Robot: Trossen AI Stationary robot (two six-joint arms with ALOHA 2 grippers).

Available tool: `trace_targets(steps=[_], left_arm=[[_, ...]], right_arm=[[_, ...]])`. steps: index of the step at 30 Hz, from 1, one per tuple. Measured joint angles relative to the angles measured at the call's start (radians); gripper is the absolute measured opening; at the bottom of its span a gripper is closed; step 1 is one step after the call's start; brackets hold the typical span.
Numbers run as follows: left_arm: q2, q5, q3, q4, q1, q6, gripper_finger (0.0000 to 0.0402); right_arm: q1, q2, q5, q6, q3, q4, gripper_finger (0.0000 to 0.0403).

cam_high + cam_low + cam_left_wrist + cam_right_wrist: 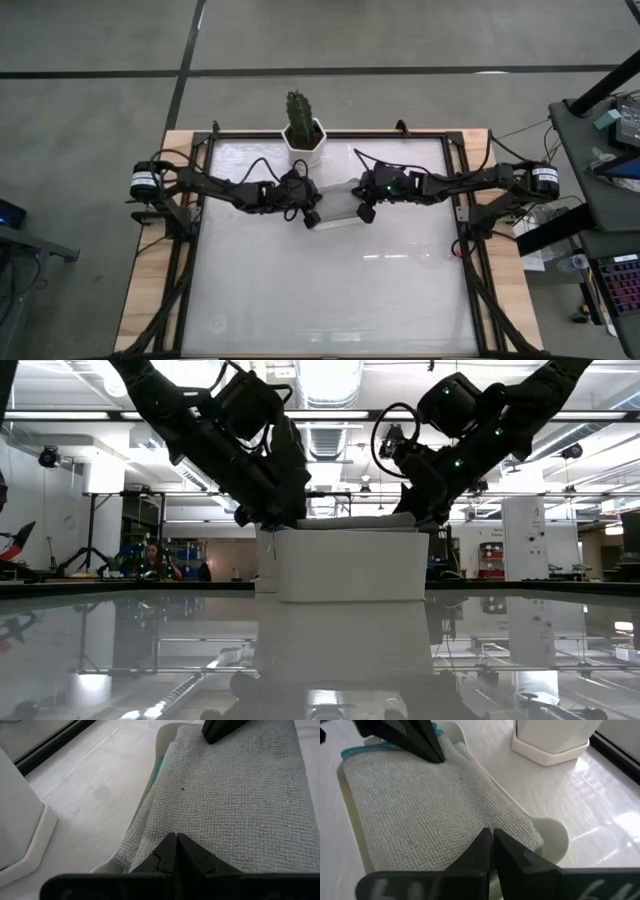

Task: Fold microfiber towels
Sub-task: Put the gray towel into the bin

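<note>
— Looking at the centre of the high view, where is the grey towel [235, 800]?

— Folded, lying on top in the white tray [555, 837], pale teal edge [357, 751] beneath it.

— And the claws?

— Left gripper [176, 845] and right gripper [491, 840] both pressed together, tips on the towel's opposite ends, near the cactus pot [303, 135].

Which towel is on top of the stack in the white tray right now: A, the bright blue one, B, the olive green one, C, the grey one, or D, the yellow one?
C: both wrist views show the grey towel lying on top in the white tray, with only a pale teal edge peeking out beneath, and the left gripper and right gripper at opposite ends, jaws together.
</note>
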Motion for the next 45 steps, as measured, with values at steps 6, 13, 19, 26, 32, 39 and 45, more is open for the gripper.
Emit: trace_targets(steps=[6, 13, 19, 26, 32, 39, 45], left_arm=[[0.0, 0.0, -0.003, 0.0, 0.0, -0.001, 0.0], [-0.005, 0.001, 0.001, -0.003, -0.001, 0.0, 0.0], [-0.005, 0.009, 0.001, -0.003, -0.002, 0.0, 0.0], [-0.005, 0.071, 0.001, 0.02, -0.003, 0.0, 0.0], [0.006, 0.072, 0.001, 0.022, -0.004, 0.001, 0.0], [0.01, 0.071, -0.007, 0.02, -0.004, 0.0, 0.0], [0.01, 0.071, -0.008, 0.009, -0.004, 0.0, 0.0]], right_arm=[[0.0, 0.0, 0.0, 0.007, -0.019, 0.007, 0.0012], [0.0, -0.013, 0.0, -0.002, -0.02, 0.013, 0.0012], [-0.008, -0.055, 0.0, -0.02, -0.02, 0.05, 0.0012], [-0.026, -0.017, 0.0, -0.018, -0.009, 0.056, 0.0009], [-0.026, 0.049, -0.001, -0.018, -0.002, 0.054, 0.0008], [-0.026, 0.069, -0.002, -0.02, -0.001, 0.052, 0.0008], [-0.026, 0.069, -0.002, -0.02, -0.001, 0.048, 0.0008]])
